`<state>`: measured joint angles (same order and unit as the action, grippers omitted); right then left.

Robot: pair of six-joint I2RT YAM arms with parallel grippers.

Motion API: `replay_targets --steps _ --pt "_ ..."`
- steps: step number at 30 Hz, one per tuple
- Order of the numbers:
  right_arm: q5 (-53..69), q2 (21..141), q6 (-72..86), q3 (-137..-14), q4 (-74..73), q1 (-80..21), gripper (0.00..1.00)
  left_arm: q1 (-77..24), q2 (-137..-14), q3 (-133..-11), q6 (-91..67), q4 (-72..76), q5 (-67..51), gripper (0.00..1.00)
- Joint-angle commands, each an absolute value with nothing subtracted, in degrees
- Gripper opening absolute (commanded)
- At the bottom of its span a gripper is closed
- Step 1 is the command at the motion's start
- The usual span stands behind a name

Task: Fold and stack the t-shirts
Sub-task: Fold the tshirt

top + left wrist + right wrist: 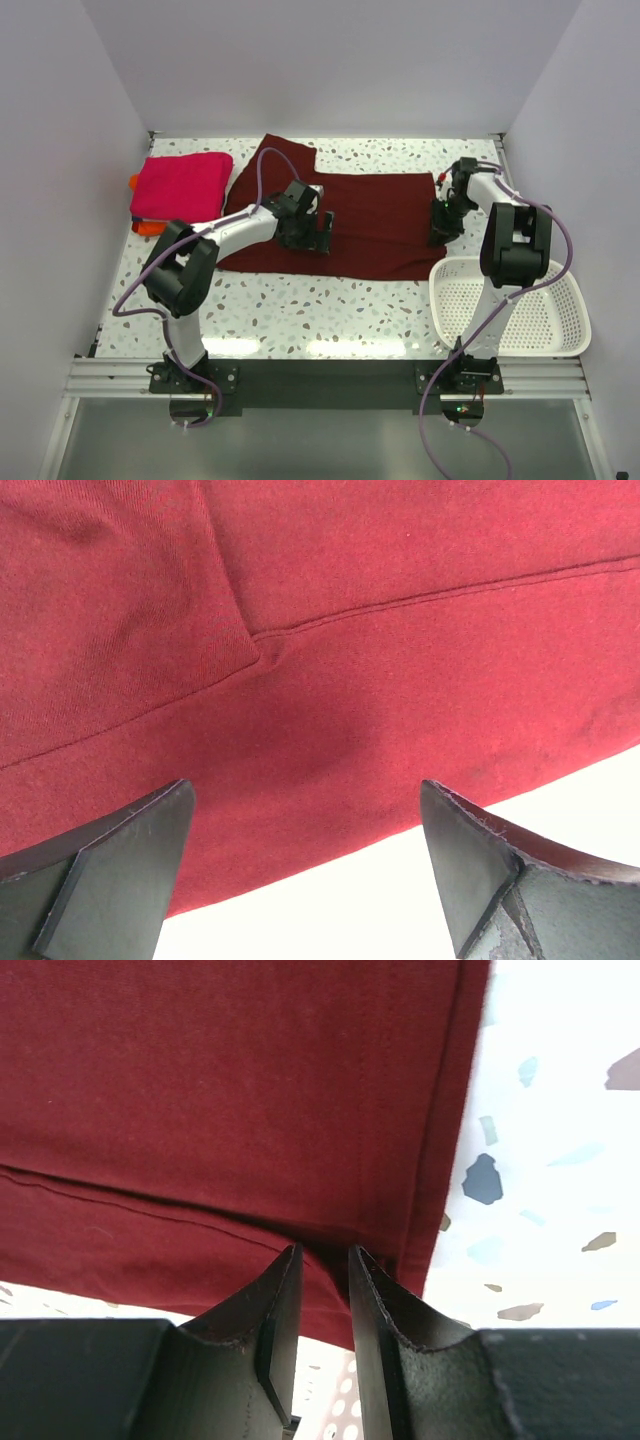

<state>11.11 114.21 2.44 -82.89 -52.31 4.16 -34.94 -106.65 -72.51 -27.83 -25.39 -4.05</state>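
Top external view: maroon t-shirt point(380, 215) spread on the desk point(300, 300); fold pending.
Left tool point(318, 235) gapes wide over the near hem, likely poised to grip; right tool point(323, 1265) is narrowed, closing on the shirt near its right edge.

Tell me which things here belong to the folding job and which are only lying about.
Job:
- maroon shirt, spread out; right gripper is closing at its edge, left gripper is open over it
- pink shirt, folded
- orange shirt, showing under the pink one

Lying about:
- basket, white, nothing in it
- table
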Motion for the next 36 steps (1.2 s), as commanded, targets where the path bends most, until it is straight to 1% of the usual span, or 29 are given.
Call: replay_targets --steps 1,14,20,24,36 --pt "13.71 112.50 1.23 -82.27 -53.26 4.22 0.29 -35.07 -104.06 -72.25 -27.16 -23.12 -3.69 1.00" --pt "14.94 114.78 0.97 -83.05 -54.40 4.22 0.20 -34.98 -104.24 -72.25 -27.16 -23.64 -3.25 1.00" --pt "15.47 115.58 0.70 -83.58 -55.02 4.22 0.10 -34.98 -104.15 -72.42 -27.07 -23.82 -3.16 1.00" --pt "15.47 116.01 0.53 -84.37 -55.46 4.22 0.00 -34.98 -104.15 -72.33 -26.98 -23.91 -2.99 1.00" --pt "16.26 118.56 0.44 -93.51 -57.31 4.22 0.00 -34.98 -105.82 -72.69 -26.63 -24.08 -2.81 1.00"
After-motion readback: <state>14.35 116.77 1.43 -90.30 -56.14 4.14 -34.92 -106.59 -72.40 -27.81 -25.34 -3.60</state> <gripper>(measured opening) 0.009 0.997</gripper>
